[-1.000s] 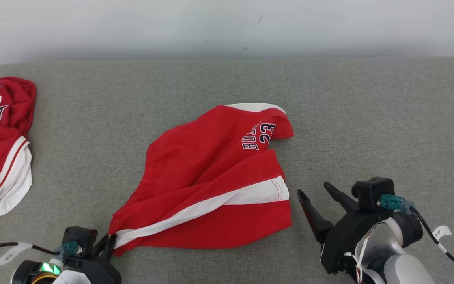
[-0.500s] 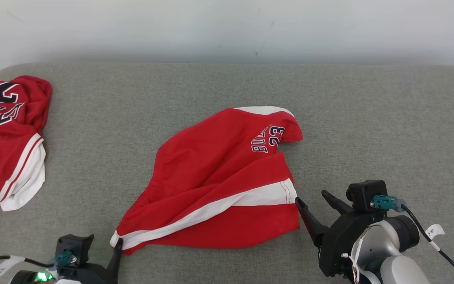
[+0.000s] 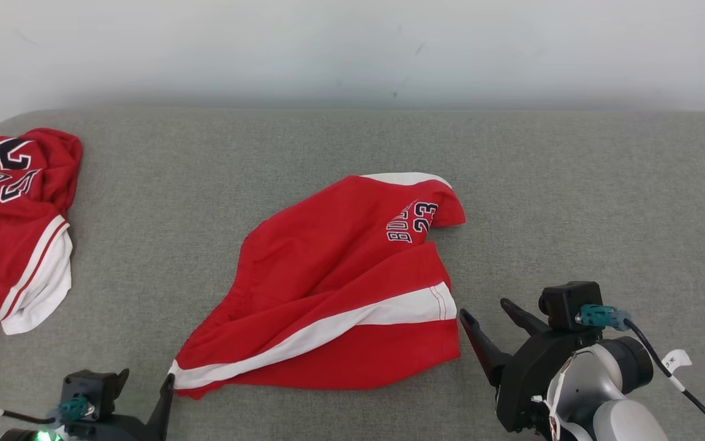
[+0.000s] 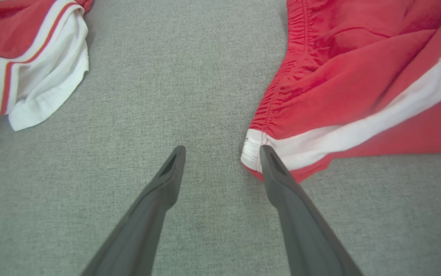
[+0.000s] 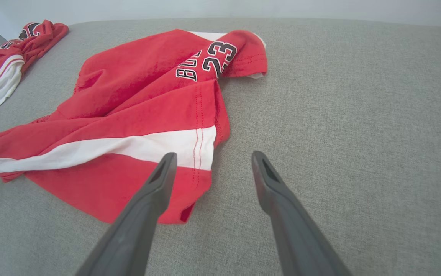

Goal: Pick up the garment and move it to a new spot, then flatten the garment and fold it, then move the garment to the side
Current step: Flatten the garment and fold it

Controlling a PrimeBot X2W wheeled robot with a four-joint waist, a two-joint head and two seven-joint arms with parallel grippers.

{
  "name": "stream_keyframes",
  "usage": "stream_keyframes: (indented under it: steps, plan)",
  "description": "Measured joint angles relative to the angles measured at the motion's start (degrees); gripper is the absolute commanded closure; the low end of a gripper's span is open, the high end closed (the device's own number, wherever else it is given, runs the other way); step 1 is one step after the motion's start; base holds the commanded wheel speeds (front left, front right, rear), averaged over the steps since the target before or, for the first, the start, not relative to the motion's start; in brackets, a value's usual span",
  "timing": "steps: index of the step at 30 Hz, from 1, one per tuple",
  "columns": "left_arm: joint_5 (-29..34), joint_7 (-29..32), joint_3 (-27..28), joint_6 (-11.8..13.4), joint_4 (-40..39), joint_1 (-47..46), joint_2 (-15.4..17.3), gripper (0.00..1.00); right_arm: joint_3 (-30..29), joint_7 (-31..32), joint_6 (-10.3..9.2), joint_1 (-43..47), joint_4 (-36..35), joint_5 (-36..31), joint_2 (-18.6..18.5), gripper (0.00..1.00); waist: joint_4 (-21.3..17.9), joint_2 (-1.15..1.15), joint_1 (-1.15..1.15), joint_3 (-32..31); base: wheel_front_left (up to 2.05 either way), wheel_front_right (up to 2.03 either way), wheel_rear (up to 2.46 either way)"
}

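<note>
Well, red shorts (image 3: 327, 275) w/ white stripe lie crumpled, partly bunched.

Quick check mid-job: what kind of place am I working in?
Likely an indoor test bench for folding clothes: a grey cloth-covered table against a bare pale wall, red shorts and a red jersey lying on it.

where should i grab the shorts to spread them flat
I'd take the shorts by the two near corners, coming from the near edge: the white waistband corner beside the open left gripper, the hem corner by the right gripper. Both lie thin and exposed there.
</note>
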Motion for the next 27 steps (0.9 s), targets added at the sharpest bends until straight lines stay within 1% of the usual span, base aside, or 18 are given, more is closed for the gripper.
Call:
stream_keyframes:
  steps: [4,7,10,13,16,20,23,24,25,27]
  plan:
    - [-0.5,0.4,0.0,0.3,-1.0,0.5,0.9,0.00,-0.8,0.1,0.00,0.2,-0.5,-0.1,-0.1,0.00,-0.3,0.00,0.00,0.0,0.00,0.00,0.00]
    - [-0.2,0.8,-0.9,0.2,-1.0,0.6,0.6,0.00,-1.2,0.2,0.00,0.4,-0.7,-0.1,-0.1,0.00,-0.2,0.00,0.00,0.3,0.00,0.00,0.00]
    - [0.7,1.3,-2.2,-0.3,0.4,-0.9,-0.2,0.00,-1.2,0.4,0.00,0.3,-0.6,-0.3,-0.1,0.00,0.0,0.00,0.00,0.8,0.00,0.00,0.00]
    - [1.5,1.8,-3.0,-0.1,3.2,-3.0,-0.4,0.00,-0.4,0.6,0.00,-0.8,-0.3,-0.5,0.1,0.00,-0.1,0.00,0.00,1.4,0.00,0.00,0.00]
    - [1.6,1.8,-3.1,0.0,4.0,-3.7,-0.6,0.00,0.0,0.6,0.00,-1.4,0.0,-0.5,0.2,0.00,-0.3,0.00,0.00,1.6,0.00,0.00,0.00]
    - [1.3,1.8,-3.1,-0.4,5.0,-4.5,-0.7,0.00,0.2,0.3,0.00,-1.5,0.4,-0.4,0.1,0.00,-0.5,0.00,0.00,1.9,0.00,0.00,0.00]
    - [1.1,1.8,-3.3,-1.2,5.5,-4.9,-0.7,0.00,0.0,0.2,0.00,-1.6,0.7,-0.3,0.0,0.00,-0.4,0.00,0.00,2.2,0.00,0.00,0.00]
    - [0.9,1.8,-3.5,-1.4,5.7,-4.9,-0.7,0.03,0.1,0.2,0.00,-1.7,0.9,-0.2,-0.1,0.00,-0.4,0.00,0.00,2.4,0.00,0.00,0.00]
    - [0.8,1.8,-3.6,-1.7,6.1,-5.2,-0.8,0.41,0.3,0.4,0.00,-1.9,1.1,-0.1,-0.1,0.00,-0.4,0.00,0.00,2.5,0.00,0.00,0.00]
    - [0.6,1.8,-3.9,-2.3,7.1,-6.0,-1.4,0.93,1.0,0.7,0.00,-2.8,1.4,0.0,0.0,0.00,-0.4,0.00,0.00,2.9,0.00,0.00,0.00]
